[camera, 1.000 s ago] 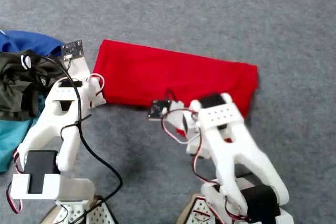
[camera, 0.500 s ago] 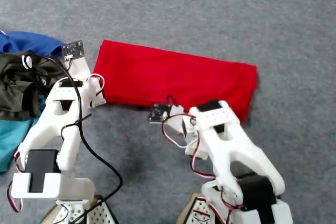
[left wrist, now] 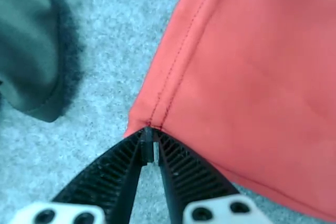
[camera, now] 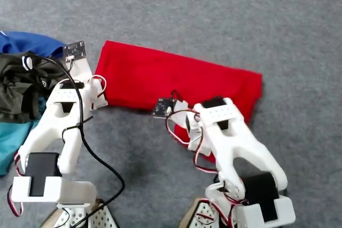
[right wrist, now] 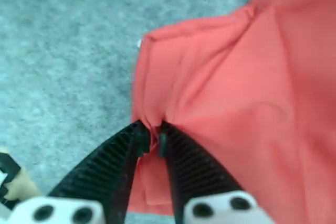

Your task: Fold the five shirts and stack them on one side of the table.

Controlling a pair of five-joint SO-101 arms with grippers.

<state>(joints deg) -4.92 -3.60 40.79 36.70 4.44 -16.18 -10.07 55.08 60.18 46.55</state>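
A red shirt point(camera: 176, 81) lies folded into a long strip across the middle of the grey table. My left gripper point(left wrist: 150, 148) is shut on the red shirt point(left wrist: 247, 77) at its near left corner; in the high view this arm point(camera: 69, 105) stands at the strip's left end. My right gripper point(right wrist: 152, 139) is shut on a bunched fold of the red shirt point(right wrist: 236, 93), down at the table. In the high view the right arm point(camera: 224, 126) covers the strip's near right part, with red cloth showing under it.
A pile of shirts lies at the table's left edge: a blue one point(camera: 26, 41), a dark olive one point(camera: 18, 86) and a teal one point(camera: 10, 137). The olive cloth point(left wrist: 29, 45) lies close to my left gripper. Bare grey table point(camera: 299, 52) spreads to the right and far side.
The right arm came down to the table and shut its gripper on the red cloth. The shirt's near right edge has bunched under it. The left arm has not moved.
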